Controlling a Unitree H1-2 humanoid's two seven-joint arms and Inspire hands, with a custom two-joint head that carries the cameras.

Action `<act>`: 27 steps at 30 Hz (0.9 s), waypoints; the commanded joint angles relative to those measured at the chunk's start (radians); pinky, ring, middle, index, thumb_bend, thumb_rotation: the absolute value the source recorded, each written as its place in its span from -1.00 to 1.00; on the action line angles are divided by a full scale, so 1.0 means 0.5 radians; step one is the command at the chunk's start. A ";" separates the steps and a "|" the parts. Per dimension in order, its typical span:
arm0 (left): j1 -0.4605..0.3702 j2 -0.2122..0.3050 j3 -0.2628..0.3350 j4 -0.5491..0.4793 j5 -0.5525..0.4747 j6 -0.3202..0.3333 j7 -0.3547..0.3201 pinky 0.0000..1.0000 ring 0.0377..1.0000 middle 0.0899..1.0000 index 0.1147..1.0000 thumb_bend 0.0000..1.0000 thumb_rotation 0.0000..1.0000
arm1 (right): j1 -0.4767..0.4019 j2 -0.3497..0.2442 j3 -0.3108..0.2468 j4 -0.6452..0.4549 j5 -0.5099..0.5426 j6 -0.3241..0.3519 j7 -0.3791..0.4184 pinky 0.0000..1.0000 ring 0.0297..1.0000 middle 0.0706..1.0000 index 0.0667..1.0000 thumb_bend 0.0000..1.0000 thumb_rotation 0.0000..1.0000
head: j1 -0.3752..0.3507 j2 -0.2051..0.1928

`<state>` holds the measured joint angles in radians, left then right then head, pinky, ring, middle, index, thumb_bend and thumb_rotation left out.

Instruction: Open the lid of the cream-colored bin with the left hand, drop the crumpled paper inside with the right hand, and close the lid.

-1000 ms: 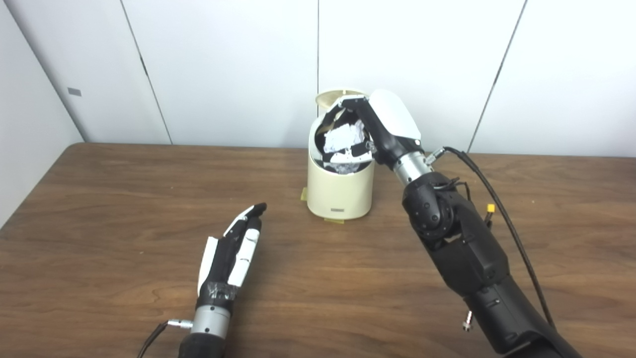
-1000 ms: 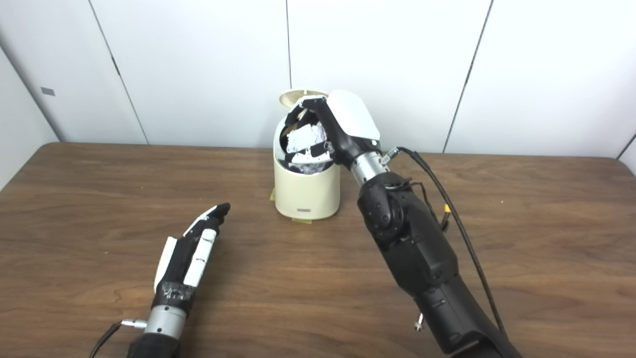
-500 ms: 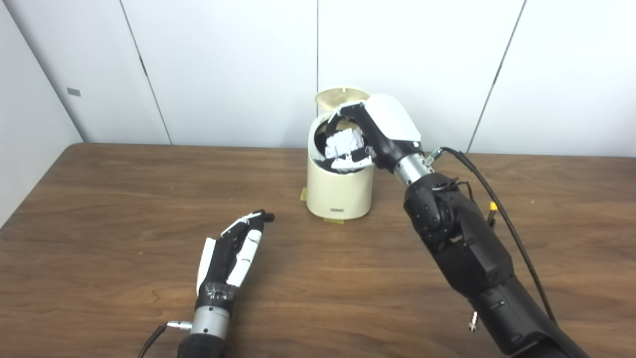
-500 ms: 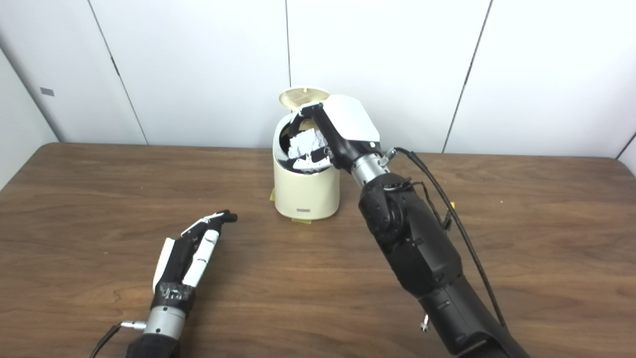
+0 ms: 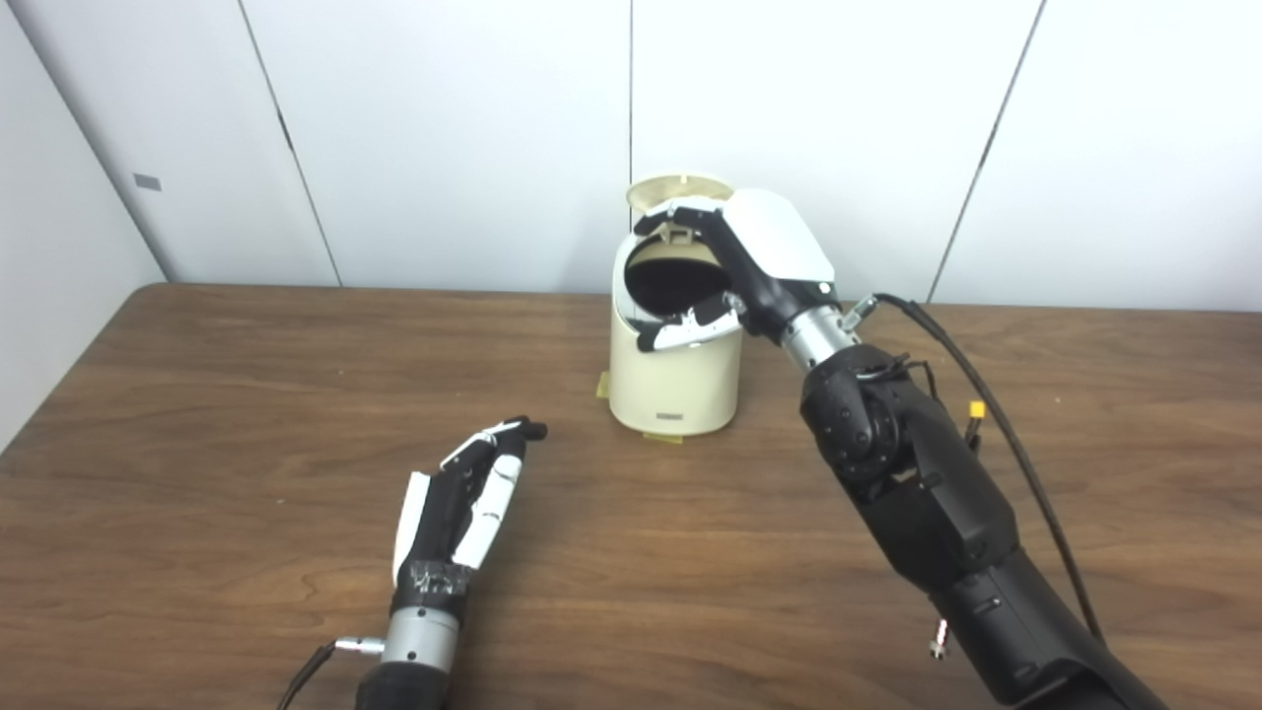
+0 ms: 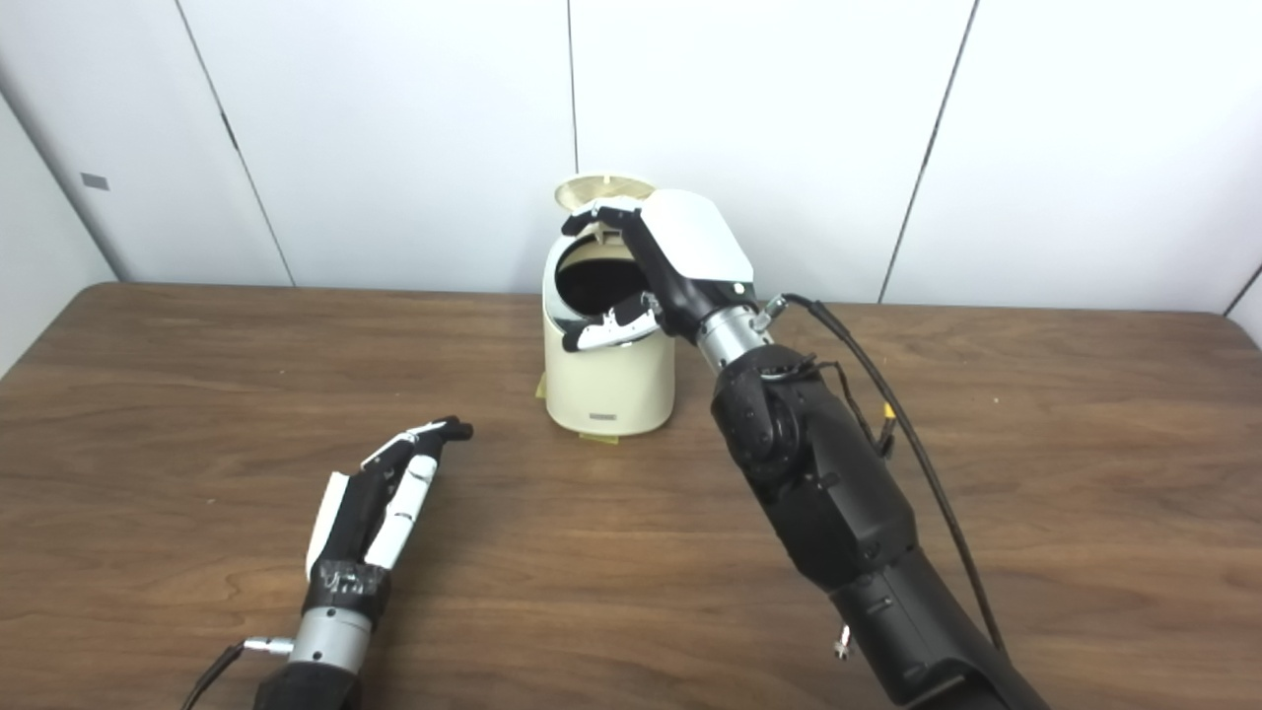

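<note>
the left hand [image 5: 458,498] lies low over the brown counter [image 5: 197,473], well to the left of the bin and nearer the front. it holds nothing; its fingers [image 5: 498,449] stretch forward and a little apart, the tips bent slightly toward the bin.

next comes the cream bin [image 5: 675,380], standing upright toward the back of the counter near the white wall [image 5: 444,138]. bits of yellow tape [image 5: 666,437] show at its foot. its lid [image 5: 680,187] is tipped up at the back, so the round mouth is uncovered and looks dark inside. the crumpled paper cannot be seen from here, neither in a hand nor on the counter; whether it lies down in the dark of the bin i cannot tell.

the right hand [image 6: 656,266] hangs right over that mouth, spread wide and empty, with fingers curved over the far rim just under the raised lid and the thumb [image 6: 606,333] reaching across the near rim. its black arm [image 5: 927,493] slopes down to the right, a cable [image 5: 996,414] looping beside it.
</note>
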<state>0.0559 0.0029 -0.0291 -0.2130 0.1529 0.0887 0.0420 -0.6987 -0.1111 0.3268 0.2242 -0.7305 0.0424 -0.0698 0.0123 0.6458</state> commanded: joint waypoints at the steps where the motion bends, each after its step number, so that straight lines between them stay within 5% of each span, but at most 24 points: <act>1: -0.035 -0.006 -0.002 -0.027 -0.001 -0.082 0.013 0.82 0.83 0.71 0.44 0.04 0.59 | -0.075 0.006 -0.040 -0.035 0.022 -0.083 -0.092 -0.12 0.01 -0.09 -0.02 0.13 -0.94 | -0.001 0.003; 6: -0.035 -0.005 -0.005 -0.025 -0.008 -0.091 0.006 0.84 0.84 0.73 0.46 0.02 0.60 | -0.069 -0.007 -0.041 -0.037 0.017 -0.101 -0.109 -0.04 0.06 -0.12 -0.08 0.06 -1.00 | -0.001 0.003; 13: -0.035 -0.001 -0.006 -0.019 -0.009 -0.104 0.004 0.83 0.84 0.74 0.49 0.03 0.58 | -0.024 0.009 -0.102 -0.102 0.087 -0.198 -0.204 -0.30 -0.26 -0.05 -0.06 0.03 -1.00 | -0.003 0.001; 27: -0.203 0.002 0.081 -0.015 -0.037 0.020 0.026 0.92 0.88 0.75 0.57 -0.07 0.57 | 0.199 -0.060 -0.304 -0.558 0.075 0.009 -0.130 -0.33 -0.29 -0.06 -0.04 0.03 -1.00 | 0.003 -0.024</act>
<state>0.0092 0.0059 0.0032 -0.2099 0.1496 0.1066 0.0442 -0.5802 -0.1217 0.1905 -0.0198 -0.6996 0.0433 -0.1335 0.0123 0.6335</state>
